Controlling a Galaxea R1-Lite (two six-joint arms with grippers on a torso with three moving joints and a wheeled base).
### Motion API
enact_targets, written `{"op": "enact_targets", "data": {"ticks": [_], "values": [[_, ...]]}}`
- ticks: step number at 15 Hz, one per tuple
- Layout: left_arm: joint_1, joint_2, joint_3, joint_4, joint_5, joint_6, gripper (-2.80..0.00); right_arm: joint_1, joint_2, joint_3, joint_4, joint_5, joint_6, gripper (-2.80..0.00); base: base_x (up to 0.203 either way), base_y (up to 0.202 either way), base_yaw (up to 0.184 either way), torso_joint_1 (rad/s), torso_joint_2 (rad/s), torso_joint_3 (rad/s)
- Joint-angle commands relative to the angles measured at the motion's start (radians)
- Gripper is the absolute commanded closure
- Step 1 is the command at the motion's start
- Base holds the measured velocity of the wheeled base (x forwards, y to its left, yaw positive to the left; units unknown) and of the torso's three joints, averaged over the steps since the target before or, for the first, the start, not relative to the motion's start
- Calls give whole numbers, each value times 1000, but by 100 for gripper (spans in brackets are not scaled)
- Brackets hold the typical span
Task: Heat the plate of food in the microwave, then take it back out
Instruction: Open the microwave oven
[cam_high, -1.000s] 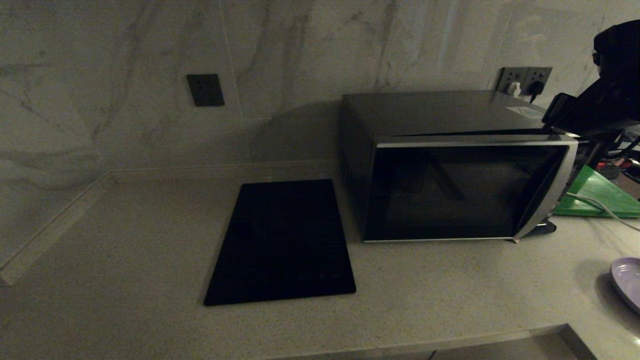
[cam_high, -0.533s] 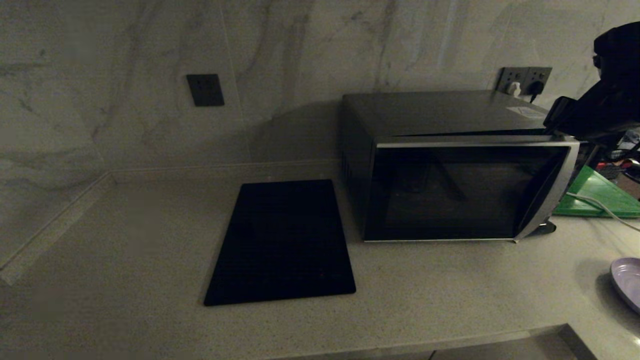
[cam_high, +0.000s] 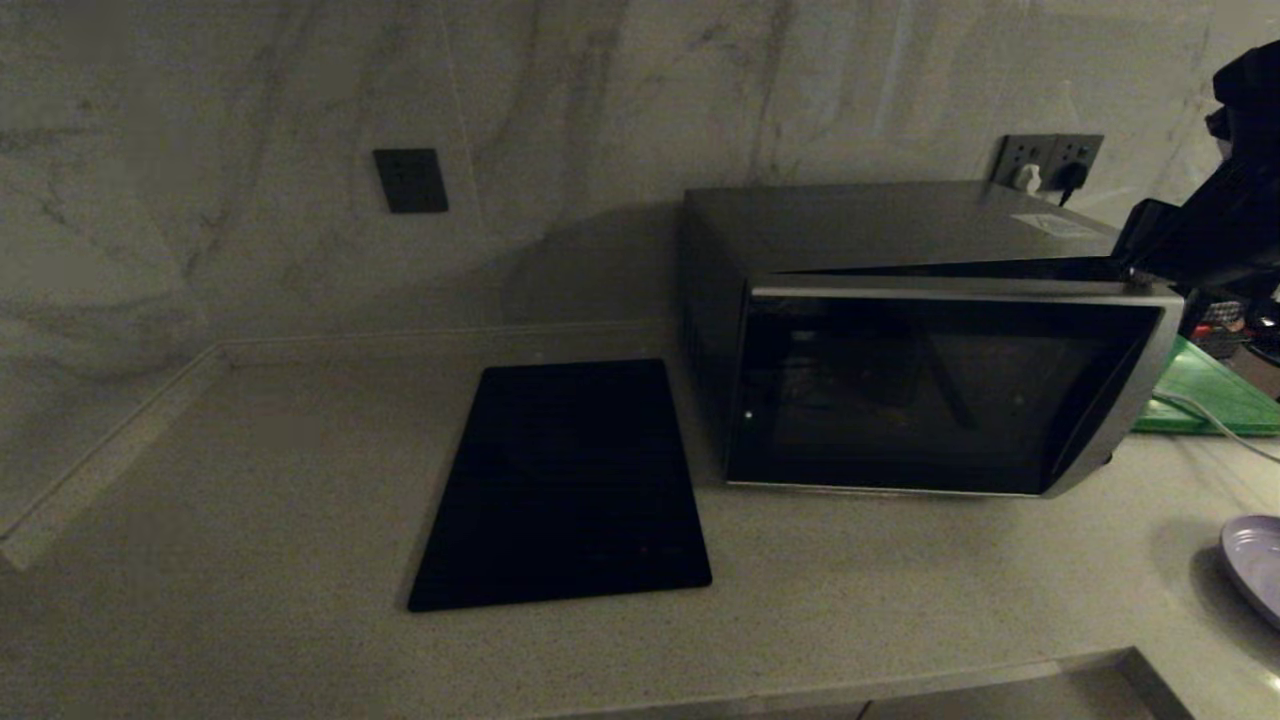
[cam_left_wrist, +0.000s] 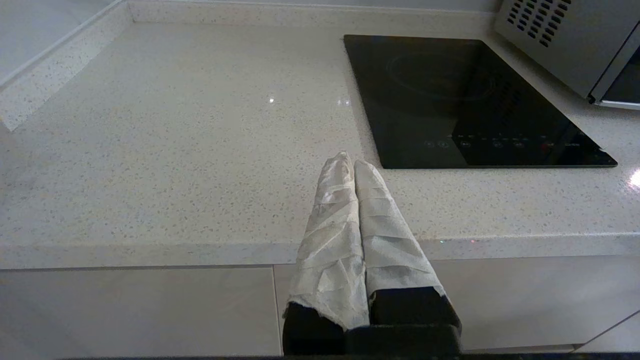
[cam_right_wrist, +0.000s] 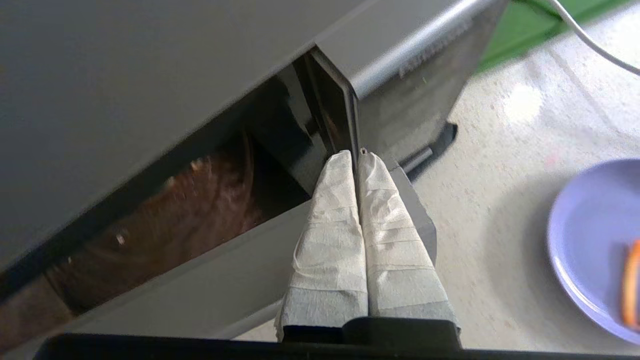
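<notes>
Microwave (cam_high: 900, 330) door swung wider since earlier; right fingers (cam_right_wrist: 356, 159) closed at door's top corner.

Right pincer (cam_right_wrist: 356, 159) closed, raised; left pincer (cam_left_wrist: 350, 165) closed, low.

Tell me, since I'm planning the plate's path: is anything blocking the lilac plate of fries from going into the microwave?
Yes. The large grey microwave's dark glass door is only ajar, still covering most of the opening. The right gripper, jaws shut, is at the door's top corner. The pale lilac plate sits on the speckled counter to the right.
</notes>
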Motion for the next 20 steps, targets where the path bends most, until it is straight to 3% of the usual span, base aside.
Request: {"op": "enact_targets", "data": {"ticks": [1, 12, 15, 17, 20], "values": [[0, 2, 0, 0, 0, -1, 0, 2, -27, -3, 24, -1, -5, 0, 0, 0, 0, 0, 0, 0], [0, 2, 0, 0, 0, -1, 0, 18, -122, -7, 149, 93, -31, 0, 0, 0, 0, 0, 0, 0], [0, 2, 0, 0, 0, -1, 0, 18, -108, -11, 39, 72, -34, 0, 0, 0, 0, 0, 0, 0], [0, 2, 0, 0, 0, -1, 0, 18, -69, -12, -88, -4, -87, 0, 0, 0, 0, 0, 0, 0], [0, 2, 0, 0, 0, -1, 0, 20, -32, -5, -99, -16, -110, 0, 0, 0, 0, 0, 0, 0]]}}
